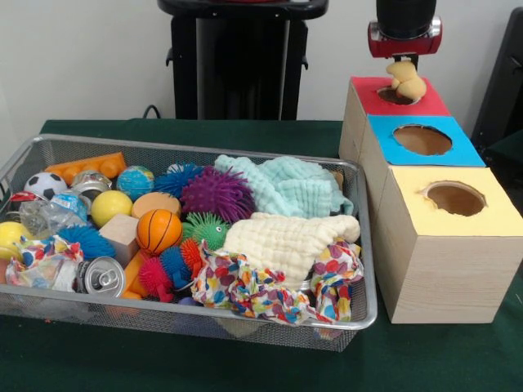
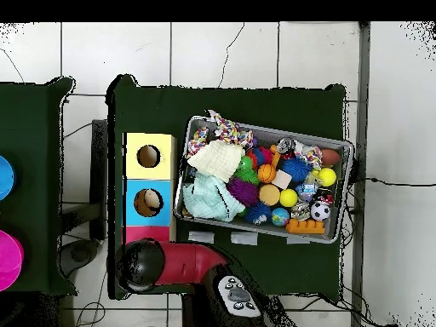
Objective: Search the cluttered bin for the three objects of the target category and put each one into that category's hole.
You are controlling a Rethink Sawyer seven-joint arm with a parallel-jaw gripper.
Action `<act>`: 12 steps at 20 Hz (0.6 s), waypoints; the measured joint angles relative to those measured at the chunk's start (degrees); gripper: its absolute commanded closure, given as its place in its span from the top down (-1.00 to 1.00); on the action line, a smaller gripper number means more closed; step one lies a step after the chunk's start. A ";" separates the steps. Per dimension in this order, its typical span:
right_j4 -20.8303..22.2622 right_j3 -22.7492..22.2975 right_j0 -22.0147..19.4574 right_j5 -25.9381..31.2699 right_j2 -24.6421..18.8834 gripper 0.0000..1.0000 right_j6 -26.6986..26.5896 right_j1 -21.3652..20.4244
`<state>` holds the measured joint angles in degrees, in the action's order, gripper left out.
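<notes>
My gripper (image 1: 406, 67) hangs at the top right of the front view, right above the red-surrounded hole (image 1: 392, 96) of the red-topped box (image 1: 425, 104). It is shut on a pale yellow plush animal (image 1: 408, 82), which dangles with its lower end at the hole's rim. The wire-mesh bin (image 1: 204, 320) stands to the left, full of clutter. No tiger or bear plush shows in it. In the overhead view the arm's head (image 2: 140, 264) covers the red box and the plush; the bin (image 2: 345, 192) lies to the right.
The blue-surrounded hole (image 1: 422, 140) and the yellow-surrounded hole (image 1: 454, 198) follow in a row toward the camera. The bin holds spiky balls (image 1: 216, 193), an orange basketball (image 1: 158, 231), a can (image 1: 102, 277), pale cloths (image 1: 282, 241) and patterned fabric (image 1: 245, 290).
</notes>
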<state>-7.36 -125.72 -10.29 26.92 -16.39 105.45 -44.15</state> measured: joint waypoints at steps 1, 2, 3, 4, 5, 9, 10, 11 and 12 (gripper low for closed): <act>0.20 0.04 -0.04 0.01 -0.01 -1.00 0.00 -0.02; 0.33 0.05 -0.07 0.00 -0.02 -1.00 0.00 -0.05; 0.51 0.08 -0.12 0.00 -0.02 -1.00 0.00 -0.08; 0.66 0.12 -0.16 0.01 -0.02 -1.00 0.00 -0.10; 0.91 0.18 -0.24 0.08 -0.02 -1.00 0.00 -0.12; 1.54 0.41 -0.49 0.27 -0.02 -1.00 0.00 -0.14; 1.61 0.43 -0.51 0.31 -0.02 -1.00 0.00 -0.14; 1.79 0.51 -0.59 0.39 -0.02 -1.00 0.00 -0.14; 1.90 0.54 -0.65 0.45 -0.02 -1.00 0.00 -0.14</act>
<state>-5.46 -125.18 -10.94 27.37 -16.41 105.45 -44.29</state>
